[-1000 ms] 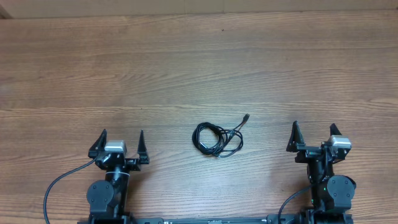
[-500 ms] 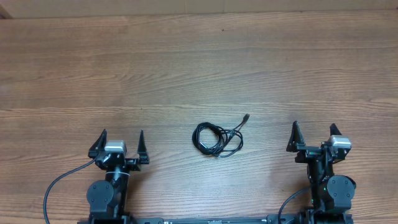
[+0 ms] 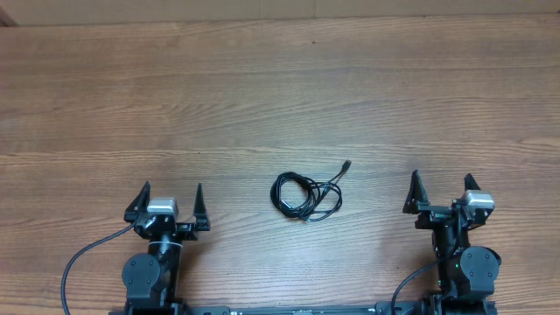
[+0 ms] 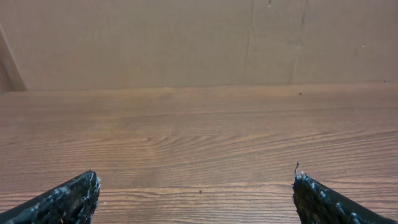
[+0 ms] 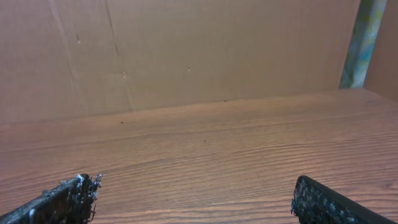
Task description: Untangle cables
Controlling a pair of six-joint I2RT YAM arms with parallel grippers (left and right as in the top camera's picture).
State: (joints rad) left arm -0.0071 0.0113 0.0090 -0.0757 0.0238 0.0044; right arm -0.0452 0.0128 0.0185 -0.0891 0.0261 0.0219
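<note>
The cables [image 3: 304, 194] lie as one small black knotted bundle on the wooden table, midway between the two arms, with one plug end [image 3: 347, 164] sticking out to the upper right. My left gripper [image 3: 171, 194] is open and empty at the near left, well left of the bundle. My right gripper [image 3: 442, 185] is open and empty at the near right, well right of it. Both wrist views show only open finger tips, in the left wrist view [image 4: 196, 186] and the right wrist view [image 5: 193, 193], over bare wood; the cables are out of view there.
The wooden table [image 3: 262, 87] stretches far behind the bundle. A brown cardboard wall [image 4: 186, 37] stands at the table's far edge. Thicker black arm wires [image 3: 83, 258] loop by the left base and by the right base [image 3: 411, 282].
</note>
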